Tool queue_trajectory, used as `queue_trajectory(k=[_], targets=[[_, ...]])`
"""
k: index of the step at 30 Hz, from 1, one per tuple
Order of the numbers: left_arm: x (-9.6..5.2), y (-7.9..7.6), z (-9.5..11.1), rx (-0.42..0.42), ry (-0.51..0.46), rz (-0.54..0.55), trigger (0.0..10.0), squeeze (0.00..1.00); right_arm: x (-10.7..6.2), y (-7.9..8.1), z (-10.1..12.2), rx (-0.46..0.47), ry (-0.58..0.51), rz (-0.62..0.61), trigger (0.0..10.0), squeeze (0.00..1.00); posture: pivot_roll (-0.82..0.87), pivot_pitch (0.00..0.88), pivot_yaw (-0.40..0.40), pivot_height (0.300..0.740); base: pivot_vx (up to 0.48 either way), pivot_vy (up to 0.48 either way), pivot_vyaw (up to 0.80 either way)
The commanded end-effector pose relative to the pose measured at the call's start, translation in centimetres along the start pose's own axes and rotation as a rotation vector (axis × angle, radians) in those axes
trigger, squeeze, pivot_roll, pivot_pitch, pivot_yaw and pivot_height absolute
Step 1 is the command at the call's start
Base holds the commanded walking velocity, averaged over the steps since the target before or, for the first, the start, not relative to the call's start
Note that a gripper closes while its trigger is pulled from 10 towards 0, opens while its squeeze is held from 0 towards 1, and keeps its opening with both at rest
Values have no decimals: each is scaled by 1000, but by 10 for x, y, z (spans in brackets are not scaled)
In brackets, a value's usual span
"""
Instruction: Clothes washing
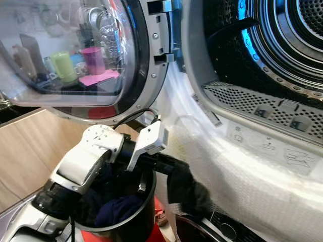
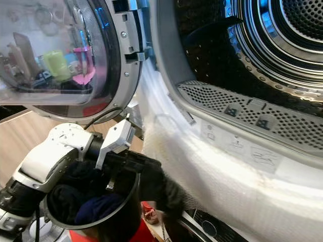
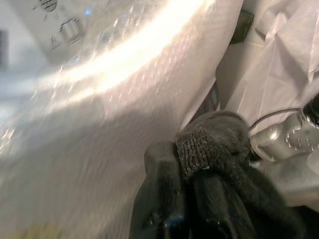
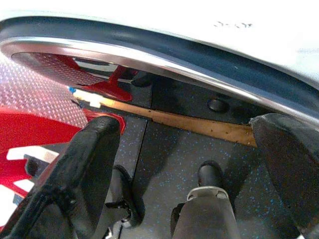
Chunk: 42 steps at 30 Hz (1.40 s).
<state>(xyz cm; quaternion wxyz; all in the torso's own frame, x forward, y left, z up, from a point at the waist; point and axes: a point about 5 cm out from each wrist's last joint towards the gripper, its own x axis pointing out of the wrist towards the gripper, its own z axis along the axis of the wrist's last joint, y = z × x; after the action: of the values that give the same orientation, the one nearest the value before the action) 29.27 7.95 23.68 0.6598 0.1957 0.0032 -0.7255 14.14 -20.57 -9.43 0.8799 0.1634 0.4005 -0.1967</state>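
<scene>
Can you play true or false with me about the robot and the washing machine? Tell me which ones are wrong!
1. The washing machine door is wide open. True.
2. The left end effector is shut on a dark cloth. True.
3. The dark cloth is already inside the drum. False: it is outside, below the drum's opening, against the white front of the machine.
4. The black bucket holds dark clothes. True.
5. The right end effector grips a sock. False: its fingers are open with nothing between them.

Door (image 1: 75,55) left of drum (image 1: 282,35), clothes (image 1: 118,209) in bucket (image 1: 133,224) below
</scene>
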Motion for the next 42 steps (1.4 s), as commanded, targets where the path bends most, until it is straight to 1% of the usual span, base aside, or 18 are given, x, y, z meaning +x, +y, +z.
queue_trajectory(k=[1,2,4,5,6,8,11,12,13,17,18,22,24,27,30,34,36,42], targets=[[4,-4,-7,-16,21,-32,0,0,-1,1,-4,14,7,-4,10000,0,223,0,131,740,0,0,0],[5,-6,-10,-20,30,-44,0,0,-1,0,-4,14,6,-4,10000,0,223,0,131,740,0,0,0],[3,-10,-42,5,220,-12,0,0,-2,-6,-1,11,-18,-19,10000,0,215,0,126,740,0,0,0],[3,-10,-42,5,220,-12,0,0,-2,-6,-1,11,-18,-19,10000,0,215,0,126,740,0,0,0],[2,-9,-56,5,272,26,0,0,-2,-10,5,-1,-54,-16,10000,0,215,0,123,740,0,0,0],[3,-8,-62,-4,284,51,0,0,-1,-12,10,-4,-83,-5,10000,0,214,0,113,740,0,0,0],[13,-11,-71,-77,234,80,0,0,-1,-15,27,-31,-177,93,10000,0,197,0,108,740,0,0,0],[16,-14,-75,-82,241,65,0,0,-2,-12,29,-31,-197,177,10000,0,197,0,108,740,0,0,0],[21,-22,-82,-80,266,31,0,0,-6,-4,30,-83,-222,353,10000,0,181,0,107,740,0,0,0],[27,-31,-90,-93,269,-7,0,0,-19,3,16,-259,-153,651,10000,0,177,0,99,740,0,0,0],[27,-31,-90,-93,269,-7,0,0,-19,3,16,-259,-153,651,10000,0,177,0,99,740,0,0,0],[34,-35,-96,-109,255,-20,0,0,-39,-10,1,-382,-61,879,10000,0,174,0,94,740,0,0,0],[38,-40,-99,-120,255,-45,0,0,-53,-15,9,-407,-109,972,10000,0,159,0,91,740,0,0,0],[41,-44,-100,-129,255,-75,0,0,-59,-13,24,-390,-219,970,10000,0,152,0,92,740,0,0,0],[48,-50,-106,-122,268,-114,0,0,-71,-3,50,-257,-391,1027,10000,0,129,0,101,740,0,0,0],[53,-52,-105,-124,253,-136,0,0,-81,8,49,-289,-376,1103,10000,0,112,0,102,740,0,0,0],[56,-52,-105,-104,258,-153,0,0,-92,22,45,-289,-351,1194,10000,0,110,0,98,740,0,0,0],[56,-52,-105,-104,258,-153,0,0,-92,22,45,-289,-351,1194,10000,0,110,0,98,740,0,0,0]])
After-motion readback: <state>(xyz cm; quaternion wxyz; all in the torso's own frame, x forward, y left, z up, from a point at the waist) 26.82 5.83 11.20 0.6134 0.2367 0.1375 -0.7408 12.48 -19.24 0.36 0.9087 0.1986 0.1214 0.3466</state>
